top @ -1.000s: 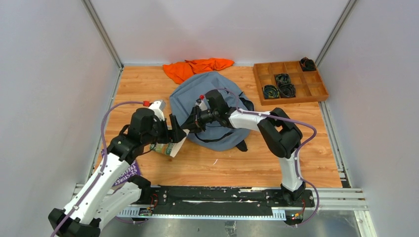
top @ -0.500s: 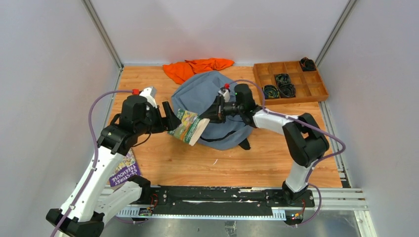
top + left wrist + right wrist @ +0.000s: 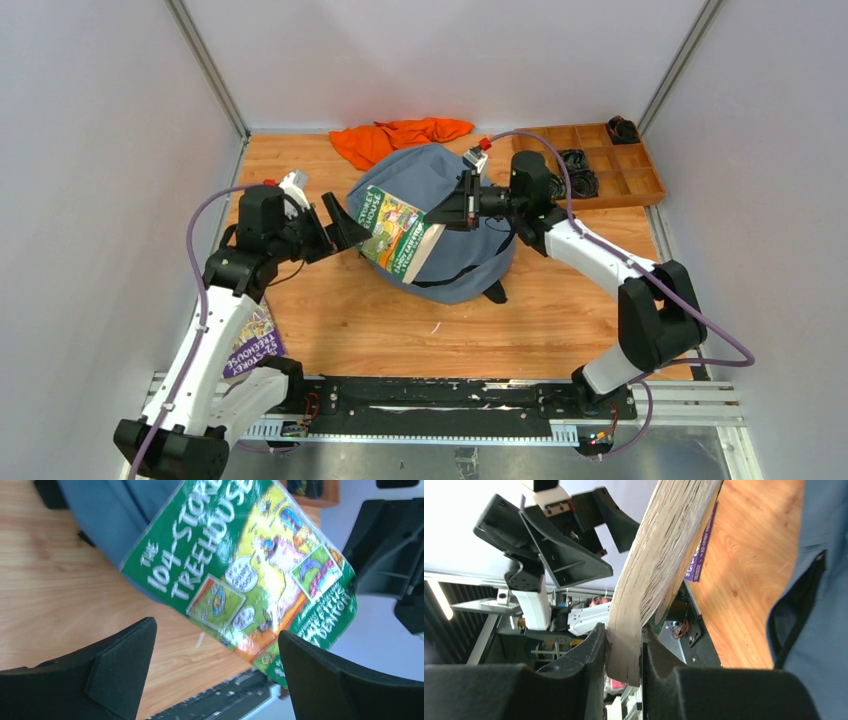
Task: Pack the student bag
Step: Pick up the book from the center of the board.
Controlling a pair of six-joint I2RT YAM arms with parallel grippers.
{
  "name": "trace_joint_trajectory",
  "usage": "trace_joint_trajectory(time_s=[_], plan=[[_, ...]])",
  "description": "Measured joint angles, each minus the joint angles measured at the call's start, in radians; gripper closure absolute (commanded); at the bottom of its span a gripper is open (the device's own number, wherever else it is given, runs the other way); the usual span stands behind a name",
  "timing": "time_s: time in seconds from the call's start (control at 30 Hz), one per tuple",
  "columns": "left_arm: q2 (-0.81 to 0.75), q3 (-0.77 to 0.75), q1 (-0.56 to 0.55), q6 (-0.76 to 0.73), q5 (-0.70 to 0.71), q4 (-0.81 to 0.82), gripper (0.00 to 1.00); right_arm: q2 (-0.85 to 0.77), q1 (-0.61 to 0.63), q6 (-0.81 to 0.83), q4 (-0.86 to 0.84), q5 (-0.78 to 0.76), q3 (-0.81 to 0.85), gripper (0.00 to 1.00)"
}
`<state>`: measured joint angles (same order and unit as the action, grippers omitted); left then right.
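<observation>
Right, the student bag [image 3: 460, 268] sits mid-way on the table [image 3: 560, 330], a grey-blue heap w/ a dark zip line along its near side. Whether the mouth is open I can't tell from here. Over its left half hangs the green Treehouse book [image 3: 397, 232], clear of the wood & tilted, cover facing up & to the left. Its long axis slants from far-left to near-right, across the bag rather than along that zip. The right gripper [image 3: 440, 213] has it: jaws narrow, pinched on the page block at the edge nearest the bag's middle, so the bag lies straight below those fingers. That gripper is the nearer one for the drop, I reckon. The book prob. needs turning to line up w/ the opening. The left gripper [image 3: 338, 230] is spread wide just beside the book's left edge, touching nothing.
</observation>
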<state>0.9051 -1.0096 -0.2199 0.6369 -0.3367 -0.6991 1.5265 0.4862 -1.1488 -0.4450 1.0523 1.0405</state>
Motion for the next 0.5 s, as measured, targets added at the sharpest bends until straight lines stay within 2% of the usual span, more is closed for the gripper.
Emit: trace_joint_trajectory(time_s=[0.2,0.5], plan=[[-0.001,0.210,0.041,0.196,-0.199,0.267,0.00,-0.003,-0.077,-0.026,-0.031,-0.012,-0.006,1.00],[-0.002,0.391,0.042,0.466,-0.277,0.664,0.00,-0.003,-0.100,-0.130,-0.179,-0.024,-0.006,1.00]])
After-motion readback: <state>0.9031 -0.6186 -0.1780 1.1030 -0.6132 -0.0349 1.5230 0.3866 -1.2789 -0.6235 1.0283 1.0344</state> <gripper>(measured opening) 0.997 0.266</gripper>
